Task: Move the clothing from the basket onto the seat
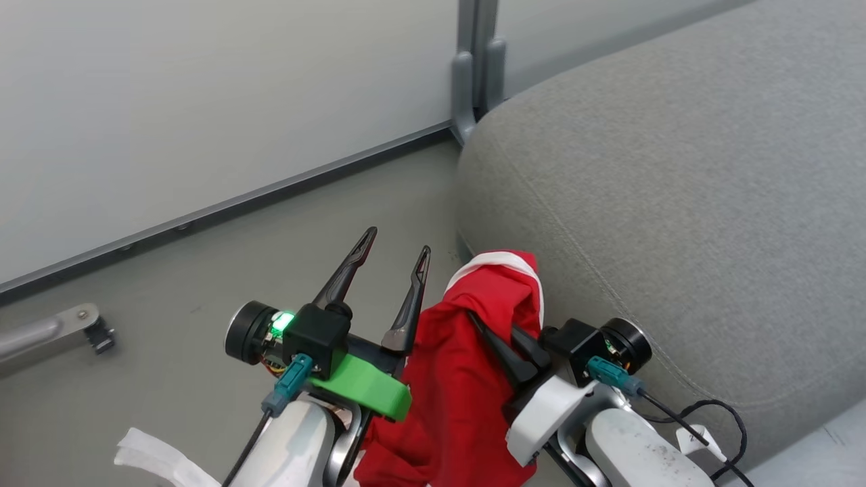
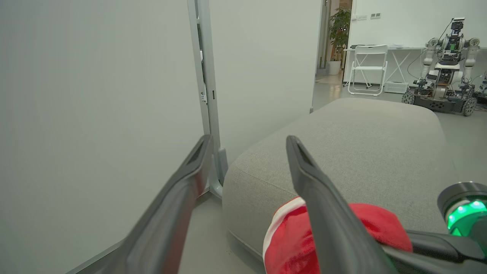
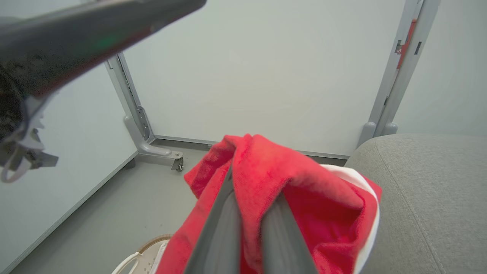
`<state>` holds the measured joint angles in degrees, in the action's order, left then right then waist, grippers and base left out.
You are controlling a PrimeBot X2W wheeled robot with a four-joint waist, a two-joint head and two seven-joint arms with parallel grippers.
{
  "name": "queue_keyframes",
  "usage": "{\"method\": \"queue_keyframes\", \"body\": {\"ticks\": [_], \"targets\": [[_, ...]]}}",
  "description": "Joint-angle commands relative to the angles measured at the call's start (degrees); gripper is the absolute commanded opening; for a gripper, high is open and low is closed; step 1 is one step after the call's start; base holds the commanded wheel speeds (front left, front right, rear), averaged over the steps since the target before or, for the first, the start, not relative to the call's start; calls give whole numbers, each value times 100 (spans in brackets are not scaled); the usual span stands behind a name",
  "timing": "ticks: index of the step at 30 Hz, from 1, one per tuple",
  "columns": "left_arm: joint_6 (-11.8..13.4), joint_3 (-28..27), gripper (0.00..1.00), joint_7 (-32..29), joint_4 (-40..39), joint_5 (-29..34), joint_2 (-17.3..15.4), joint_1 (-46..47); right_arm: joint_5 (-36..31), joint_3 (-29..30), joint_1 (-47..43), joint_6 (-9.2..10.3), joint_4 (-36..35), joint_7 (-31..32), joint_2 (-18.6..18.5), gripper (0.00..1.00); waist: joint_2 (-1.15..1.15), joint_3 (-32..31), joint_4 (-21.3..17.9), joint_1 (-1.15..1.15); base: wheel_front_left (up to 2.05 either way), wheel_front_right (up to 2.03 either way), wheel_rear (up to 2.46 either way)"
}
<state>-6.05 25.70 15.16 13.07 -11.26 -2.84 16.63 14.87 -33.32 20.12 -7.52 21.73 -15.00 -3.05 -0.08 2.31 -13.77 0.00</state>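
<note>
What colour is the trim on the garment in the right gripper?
White. The white band edges the red garment; the head view shows it best.

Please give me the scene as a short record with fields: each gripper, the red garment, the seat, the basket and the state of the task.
left gripper: open, holds nothing, above the floor
right gripper: shut on the red garment
red garment: lifted, hangs from the right gripper beside the seat's corner
seat: grey cushion, on the robot's right side
basket: part of its brown rim shows low in the right wrist view, beside the garment
task state: garment not yet laid on the seat
</note>
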Motion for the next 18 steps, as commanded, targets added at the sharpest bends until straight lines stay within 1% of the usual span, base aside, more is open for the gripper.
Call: {"method": "queue_keyframes", "body": {"ticks": [1, 5, 6, 14, 18], "targets": [[-30, -23, 100, -1, 23, 103, -14, -76, -10, 66, -116, 6, -56, -26, -30, 0, 8, 320, -952, 0, 0, 0, 0], [-70, 13, 100, -2, 70, 190, -19, -127, -1, 240, -196, 6, -175, -25, -54, 0, 8, 447, -1468, 0, 0, 0, 0], [-81, 50, 100, -1, 74, 198, -19, -107, -1, 312, -226, 6, -207, -25, -64, 0, 8, 489, -1527, 0, 0, 0, 0], [-147, 452, 100, -2, 369, 145, -26, 221, -103, 1188, -625, 6, -481, -26, -58, 0, 8, 734, -1676, 0, 0, 0, 0], [-147, 538, 100, -2, 474, 93, -23, 272, -147, 1411, -747, 6, -588, -25, -37, 0, 8, 820, -1691, 0, 0, 0, 0]]}}
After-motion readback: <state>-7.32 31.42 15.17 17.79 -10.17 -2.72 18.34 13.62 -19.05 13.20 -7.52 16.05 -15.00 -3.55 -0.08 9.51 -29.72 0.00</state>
